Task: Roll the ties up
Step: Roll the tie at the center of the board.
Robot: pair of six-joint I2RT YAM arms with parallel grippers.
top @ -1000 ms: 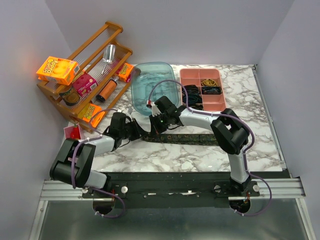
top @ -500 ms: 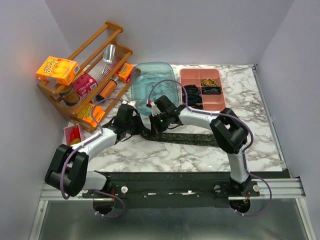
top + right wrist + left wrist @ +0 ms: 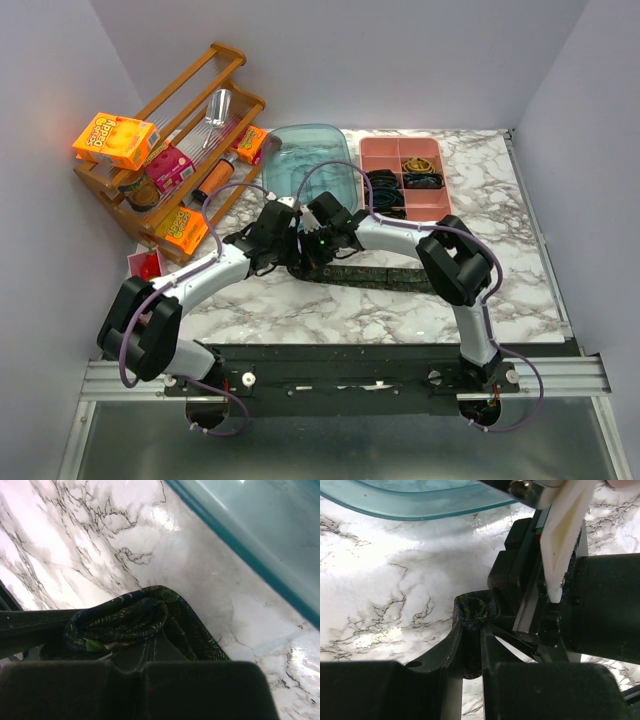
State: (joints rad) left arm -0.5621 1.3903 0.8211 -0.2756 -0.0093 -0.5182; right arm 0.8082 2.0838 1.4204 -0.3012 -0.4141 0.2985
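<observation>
A dark patterned tie (image 3: 390,278) lies flat across the marble table, and its left end is wound into a small roll (image 3: 120,622). My left gripper (image 3: 472,626) is shut on that roll (image 3: 472,609), one finger on each side. In the top view the left gripper (image 3: 292,252) meets my right gripper (image 3: 309,257) over the roll. The right gripper (image 3: 155,647) is shut, and its tips rest against the roll above the flat part of the tie. I cannot tell if any fabric is pinched between them.
A teal plastic bin (image 3: 310,170) stands just behind both grippers. To its right is a pink compartment tray (image 3: 400,150) holding rolled items. A wooden rack (image 3: 180,150) with boxes and bottles fills the back left. A small red cup (image 3: 146,266) sits by the left arm.
My left arm has swung up and to the right, bringing its gripper close against the right gripper. The right arm has barely moved.
</observation>
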